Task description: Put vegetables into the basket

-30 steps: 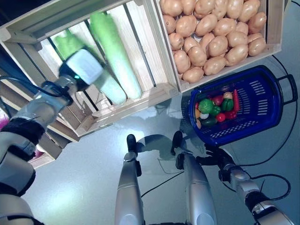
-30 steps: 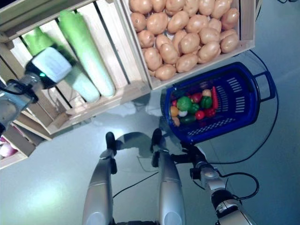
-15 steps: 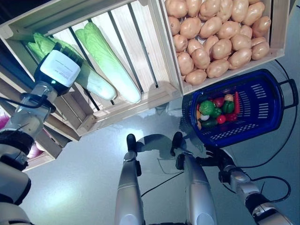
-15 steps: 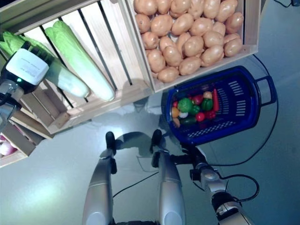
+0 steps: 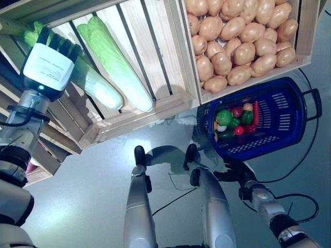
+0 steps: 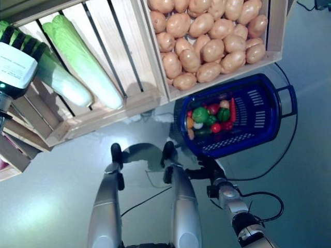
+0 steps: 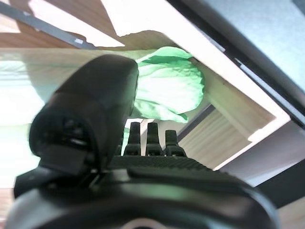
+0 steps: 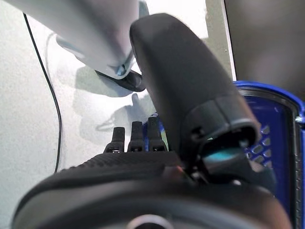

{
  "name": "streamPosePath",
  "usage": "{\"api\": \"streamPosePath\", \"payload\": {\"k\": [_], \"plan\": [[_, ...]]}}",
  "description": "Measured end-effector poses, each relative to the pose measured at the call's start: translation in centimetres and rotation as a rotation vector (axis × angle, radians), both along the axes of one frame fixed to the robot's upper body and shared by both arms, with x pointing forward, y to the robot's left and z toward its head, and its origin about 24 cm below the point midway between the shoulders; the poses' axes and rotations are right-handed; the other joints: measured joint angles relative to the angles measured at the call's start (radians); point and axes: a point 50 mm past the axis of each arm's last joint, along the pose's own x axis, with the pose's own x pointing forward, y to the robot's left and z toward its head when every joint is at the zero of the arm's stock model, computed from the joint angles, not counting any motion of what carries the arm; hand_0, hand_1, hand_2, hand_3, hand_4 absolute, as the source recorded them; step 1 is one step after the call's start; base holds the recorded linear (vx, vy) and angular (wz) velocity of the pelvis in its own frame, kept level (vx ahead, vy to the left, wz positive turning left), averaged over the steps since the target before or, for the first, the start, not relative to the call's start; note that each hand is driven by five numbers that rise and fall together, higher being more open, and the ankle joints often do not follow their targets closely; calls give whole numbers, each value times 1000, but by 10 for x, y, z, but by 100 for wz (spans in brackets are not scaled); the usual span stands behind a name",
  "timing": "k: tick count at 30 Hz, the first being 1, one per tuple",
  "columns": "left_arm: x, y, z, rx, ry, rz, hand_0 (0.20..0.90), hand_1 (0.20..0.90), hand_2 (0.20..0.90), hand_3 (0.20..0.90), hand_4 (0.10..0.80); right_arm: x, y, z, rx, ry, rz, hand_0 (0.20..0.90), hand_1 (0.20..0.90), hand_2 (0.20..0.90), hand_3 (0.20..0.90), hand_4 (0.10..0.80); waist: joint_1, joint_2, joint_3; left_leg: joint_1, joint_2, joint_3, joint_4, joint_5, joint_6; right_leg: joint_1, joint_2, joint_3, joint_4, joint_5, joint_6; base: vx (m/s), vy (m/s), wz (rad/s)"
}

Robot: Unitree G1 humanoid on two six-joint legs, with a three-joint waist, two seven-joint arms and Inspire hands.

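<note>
At ten o'clock the left hand [image 5: 47,64] reaches with straight, empty fingers over a cabbage [image 5: 93,85] in the wooden crate [image 5: 135,111]; a shallow grasp could slip. At four o'clock the blue basket [image 5: 289,121] waits; the right hand [image 5: 232,169] hangs relaxed, empty

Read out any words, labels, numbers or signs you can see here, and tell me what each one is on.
White cover on the back of the left hand: faint lines of small print, too small to read.
Cabbage crate, potato crate, blue basket and the vegetables inside it: no text or sign visible.
Right hand: no marking visible.
Nothing in these views can be quoted.
</note>
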Motion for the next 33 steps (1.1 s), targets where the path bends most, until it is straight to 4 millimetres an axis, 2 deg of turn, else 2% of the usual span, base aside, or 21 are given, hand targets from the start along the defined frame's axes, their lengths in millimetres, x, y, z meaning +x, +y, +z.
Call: {"api": "streamPosePath", "payload": {"k": [26,33], "plan": [[-2,-1,9,-63,-98,-49,300,300,300,300,400,1,2,3,1,-20,-4,900,900,900,900,800,1,-8,0,-4,2,-2,5,-2,3,-3,1,0,0,1,1,3,-12,0],[-10,-2,-5,-237,-161,-164,300,300,300,300,400,-3,5,-2,11,-5,-4,900,900,900,900,800,4,-20,0,59,4,-14,-24,4,-5,68,6,-21,-20,3,-5,40,-70,4]]}}
